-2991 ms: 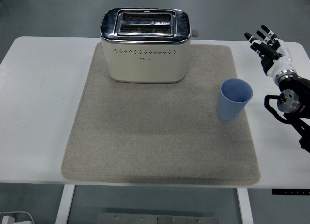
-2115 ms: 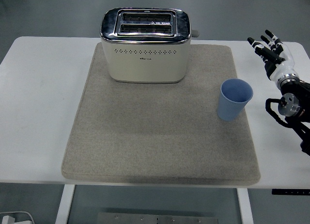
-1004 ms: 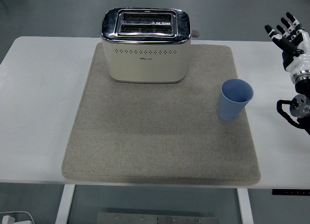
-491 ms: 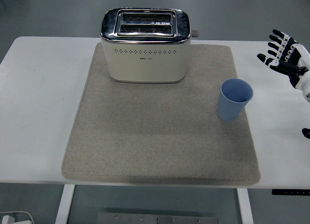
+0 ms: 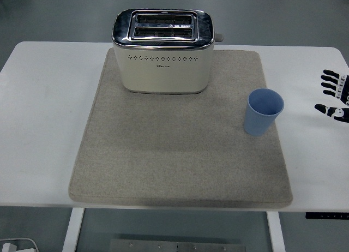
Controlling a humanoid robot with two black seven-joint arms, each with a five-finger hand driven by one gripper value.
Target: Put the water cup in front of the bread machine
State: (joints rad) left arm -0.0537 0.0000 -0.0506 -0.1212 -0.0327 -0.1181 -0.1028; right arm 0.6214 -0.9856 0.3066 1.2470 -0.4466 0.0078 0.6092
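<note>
A blue water cup (image 5: pixel 263 111) stands upright and empty on the right part of a grey mat (image 5: pixel 180 154). A cream and chrome bread machine (image 5: pixel 162 51) with two top slots sits at the back of the mat. My right hand (image 5: pixel 334 96) shows only at the right edge, well to the right of the cup, with its black fingers (image 5: pixel 328 82) spread and holding nothing. It is apart from the cup. My left arm is out of view.
The mat lies on a white table (image 5: pixel 43 115). The table's near edge runs along the bottom, with the floor and a table leg (image 5: pixel 73 230) below it.
My right hand has moved down and to the right, from beside the table's back right corner to the picture's right edge; most of the arm has left the view. The cup has not moved.
</note>
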